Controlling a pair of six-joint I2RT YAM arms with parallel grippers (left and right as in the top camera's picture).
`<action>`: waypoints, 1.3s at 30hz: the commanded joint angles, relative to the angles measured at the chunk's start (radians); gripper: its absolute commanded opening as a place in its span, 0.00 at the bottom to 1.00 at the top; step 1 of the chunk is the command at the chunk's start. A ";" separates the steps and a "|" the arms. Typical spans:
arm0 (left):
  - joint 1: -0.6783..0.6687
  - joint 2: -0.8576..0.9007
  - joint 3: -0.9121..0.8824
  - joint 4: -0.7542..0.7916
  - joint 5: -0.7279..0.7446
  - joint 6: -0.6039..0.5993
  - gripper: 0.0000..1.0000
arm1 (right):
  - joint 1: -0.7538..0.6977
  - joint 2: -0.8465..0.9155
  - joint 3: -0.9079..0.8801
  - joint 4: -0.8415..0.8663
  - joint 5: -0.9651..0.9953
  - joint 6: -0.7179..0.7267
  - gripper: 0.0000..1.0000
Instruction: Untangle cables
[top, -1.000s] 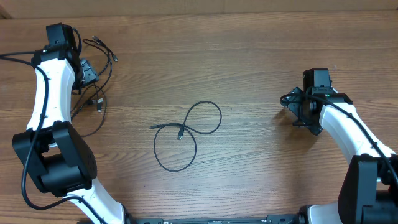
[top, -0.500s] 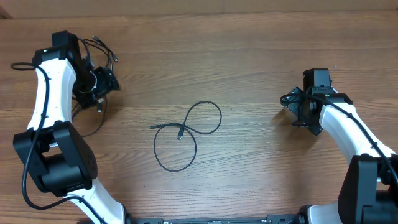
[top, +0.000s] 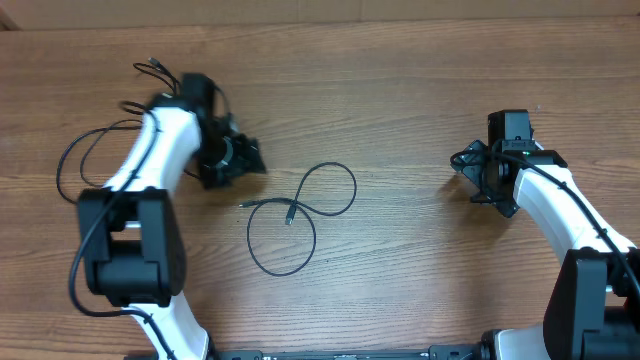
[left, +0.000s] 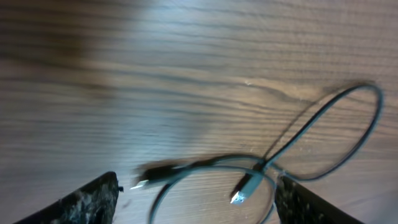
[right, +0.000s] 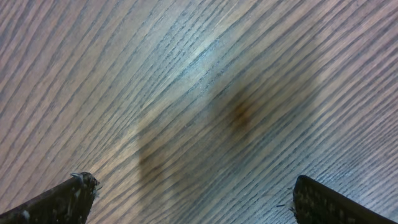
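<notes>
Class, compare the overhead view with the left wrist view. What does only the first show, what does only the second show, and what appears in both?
Only overhead: both arms, the open right gripper at the right, and further cable ends at the table's far left. Only left wrist: the left gripper open, its fingertips framing the silvery plug tips close up. Both: the looped cable lying loose on the wooden table, untouched.

Looks like robotics lab bench; wood-grain table; left arm, right arm mounted at near edge.
</notes>
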 joint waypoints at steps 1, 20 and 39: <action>-0.077 0.005 -0.103 0.084 0.016 -0.025 0.80 | -0.003 -0.016 0.000 0.006 0.000 -0.007 1.00; -0.348 0.005 -0.292 0.354 -0.018 -0.060 1.00 | -0.003 -0.016 0.000 0.005 0.000 -0.007 1.00; -0.353 0.005 -0.292 0.357 -0.017 -0.063 1.00 | -0.003 -0.016 0.000 0.005 0.000 -0.007 1.00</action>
